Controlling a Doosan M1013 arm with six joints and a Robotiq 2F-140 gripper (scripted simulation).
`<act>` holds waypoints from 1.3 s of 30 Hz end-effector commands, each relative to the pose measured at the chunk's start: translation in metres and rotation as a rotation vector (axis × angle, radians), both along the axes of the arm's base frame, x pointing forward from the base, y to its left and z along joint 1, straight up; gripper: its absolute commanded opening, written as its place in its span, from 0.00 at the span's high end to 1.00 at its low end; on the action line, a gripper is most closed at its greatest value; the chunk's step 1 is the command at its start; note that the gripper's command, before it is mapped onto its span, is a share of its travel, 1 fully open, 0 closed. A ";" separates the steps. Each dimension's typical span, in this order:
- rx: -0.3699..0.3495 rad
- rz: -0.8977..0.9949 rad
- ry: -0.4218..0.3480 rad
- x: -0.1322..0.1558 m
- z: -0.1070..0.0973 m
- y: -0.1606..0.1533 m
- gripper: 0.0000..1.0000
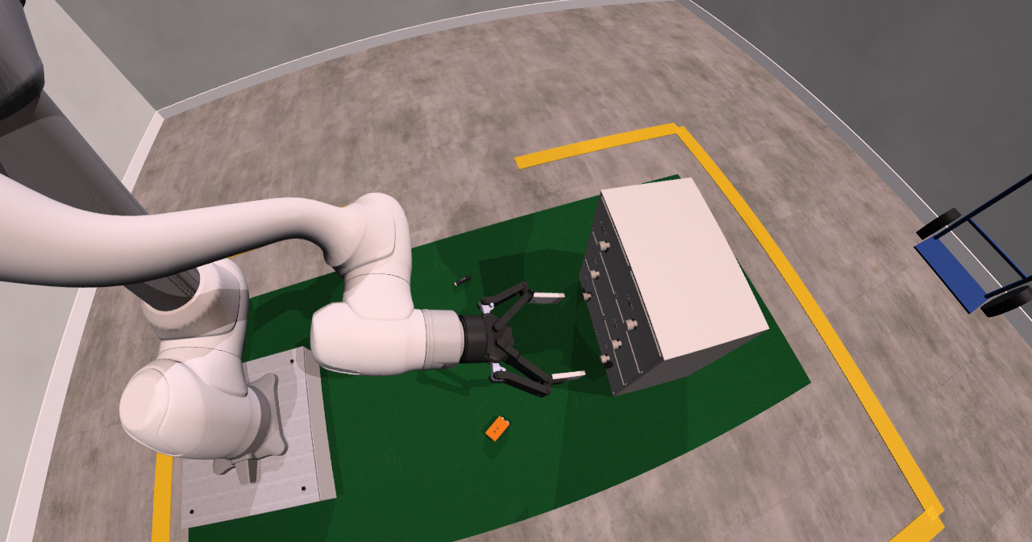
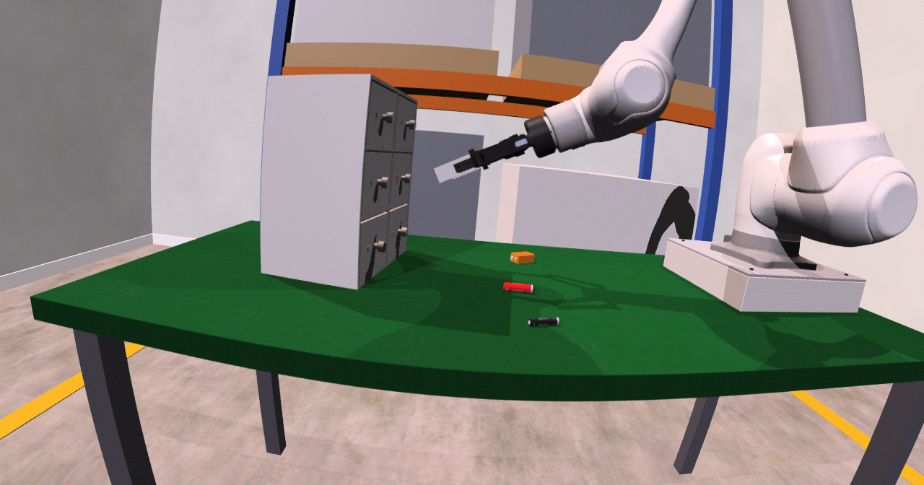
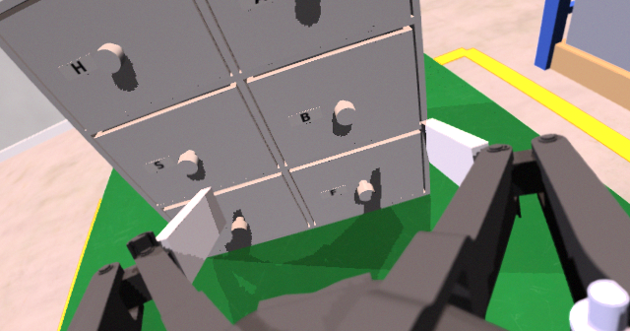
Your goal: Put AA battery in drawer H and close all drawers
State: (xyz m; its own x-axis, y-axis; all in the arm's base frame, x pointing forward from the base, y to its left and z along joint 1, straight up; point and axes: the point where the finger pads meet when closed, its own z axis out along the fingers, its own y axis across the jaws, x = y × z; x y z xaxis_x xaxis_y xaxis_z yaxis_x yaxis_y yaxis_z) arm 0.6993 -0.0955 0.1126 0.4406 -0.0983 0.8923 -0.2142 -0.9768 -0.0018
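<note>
The red battery (image 2: 517, 286), thicker than the black one, lies on its side on the table in the exterior view; the arm hides it in the top view. No battery label is readable. The white chest (image 1: 685, 264) (image 2: 313, 178) stands upright. Drawer H (image 2: 375, 138) (image 3: 162, 35) is the upper left one in the wrist view, its knob (image 3: 111, 55) left of its middle, and looks pushed in. My gripper (image 1: 574, 335) (image 2: 447, 170) (image 3: 319, 174) is open and empty, tilted downward in front of the chest, below drawer H's height and clear of the knobs.
A black battery (image 1: 462, 280) (image 2: 543, 321) and an orange block battery (image 1: 497, 428) (image 2: 522, 258) lie on the green table (image 1: 404, 466) (image 2: 258, 327). The other drawers, including A (image 3: 364, 21), S (image 3: 148, 144), B (image 3: 384, 80) and F (image 3: 399, 173), look pushed in.
</note>
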 end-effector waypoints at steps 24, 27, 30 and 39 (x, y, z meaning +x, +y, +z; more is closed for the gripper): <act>0.059 -0.009 0.302 -0.021 0.021 0.001 0.00; 0.058 -0.013 0.308 -0.022 0.022 0.000 0.00; 0.057 -0.016 0.313 -0.023 0.022 -0.001 0.00; 0.058 -0.018 0.327 -0.024 0.022 -0.002 0.00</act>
State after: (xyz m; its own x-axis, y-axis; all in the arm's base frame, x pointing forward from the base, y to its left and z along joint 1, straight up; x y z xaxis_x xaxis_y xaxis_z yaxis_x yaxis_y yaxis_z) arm 0.6754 -0.0977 0.1340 0.6903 -0.1530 0.7072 -0.2100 -0.9777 -0.0065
